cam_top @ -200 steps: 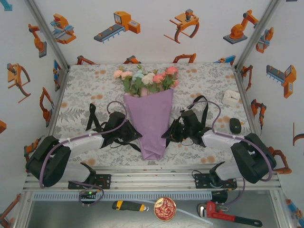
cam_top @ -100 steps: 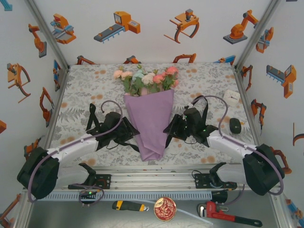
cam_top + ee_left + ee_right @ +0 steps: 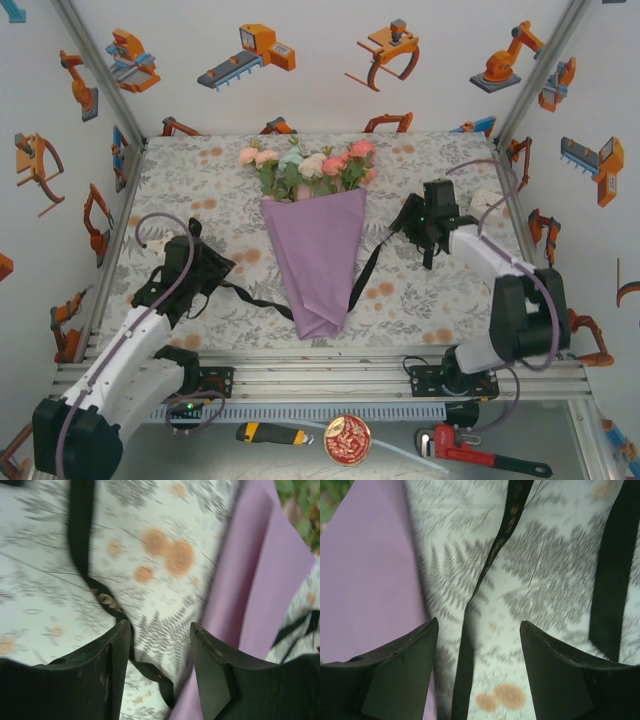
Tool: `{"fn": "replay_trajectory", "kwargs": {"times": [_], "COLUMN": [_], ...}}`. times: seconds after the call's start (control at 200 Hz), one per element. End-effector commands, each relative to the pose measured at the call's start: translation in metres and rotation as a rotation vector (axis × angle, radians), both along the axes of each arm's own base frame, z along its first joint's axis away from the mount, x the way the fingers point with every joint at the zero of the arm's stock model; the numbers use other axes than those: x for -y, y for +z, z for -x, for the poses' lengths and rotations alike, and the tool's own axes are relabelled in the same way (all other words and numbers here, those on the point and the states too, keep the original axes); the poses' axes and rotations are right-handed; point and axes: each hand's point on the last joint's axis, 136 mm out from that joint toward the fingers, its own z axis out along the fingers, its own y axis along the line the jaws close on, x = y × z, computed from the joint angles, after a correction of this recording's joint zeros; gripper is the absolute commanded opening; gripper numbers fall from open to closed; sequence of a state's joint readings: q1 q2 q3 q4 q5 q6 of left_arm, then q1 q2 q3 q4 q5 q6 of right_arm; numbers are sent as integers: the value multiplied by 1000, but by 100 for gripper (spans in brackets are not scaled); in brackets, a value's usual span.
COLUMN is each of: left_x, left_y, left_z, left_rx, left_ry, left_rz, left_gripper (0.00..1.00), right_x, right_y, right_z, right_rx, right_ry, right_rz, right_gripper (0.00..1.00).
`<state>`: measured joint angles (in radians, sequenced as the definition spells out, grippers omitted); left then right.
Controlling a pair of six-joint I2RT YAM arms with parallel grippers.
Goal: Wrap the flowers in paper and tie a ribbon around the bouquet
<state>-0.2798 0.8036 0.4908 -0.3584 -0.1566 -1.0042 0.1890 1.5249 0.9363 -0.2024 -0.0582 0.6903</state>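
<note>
A: Bouquet, where?

B: The bouquet (image 3: pixel 312 235) lies mid-table on the tablecloth (image 3: pixel 200 190). The flowers (image 3: pixel 305 165) are at the far end, and the tip of the purple paper (image 3: pixel 318 285) points to the near edge.

A: Ribbon?

B: The black ribbon (image 3: pixel 262 302) comes out on both sides of the cone near its tip. One end trails to the left gripper (image 3: pixel 222 272), the other climbs to the right gripper (image 3: pixel 405 222). Both sit well apart from the paper.

A: Left fingers?

B: Spread wide in the wrist view (image 3: pixel 160 627), pinching nothing. The ribbon (image 3: pixel 82 540) lies on the cloth and runs down past one finger's inner edge. It's too blurry to tell if they touch. The paper (image 3: pixel 270 570) is off to the right.

A: Right?

B: Also spread (image 3: pixel 477 622). One ribbon strand (image 3: pixel 512 510) passes through the gap, another runs beside the outer finger. The paper (image 3: pixel 370 580) is on the left.
</note>
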Motion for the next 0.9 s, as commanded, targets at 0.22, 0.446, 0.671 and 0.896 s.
{"fn": "replay_trajectory", "kwargs": {"times": [0.22, 0.446, 0.671, 0.896], "left_x": [-38, -48, -51, -41], "left_y": [-35, -34, -29, -41], "left_z": [21, 15, 0, -28], "left_rx": [-120, -110, -105, -155], "left_ry": [68, 98, 131, 118], "left_rz": [-61, -62, -48, 5], "left_gripper": [59, 60, 68, 65], "right_x": [30, 30, 32, 20], "right_y": [-39, -51, -43, 4], "right_z": [-59, -81, -91, -83], "right_rx": [-97, -114, -90, 36], "right_ry": [-17, 8, -6, 11], "right_rz": [115, 117, 80, -16], "right_gripper": [64, 54, 5, 0]}}
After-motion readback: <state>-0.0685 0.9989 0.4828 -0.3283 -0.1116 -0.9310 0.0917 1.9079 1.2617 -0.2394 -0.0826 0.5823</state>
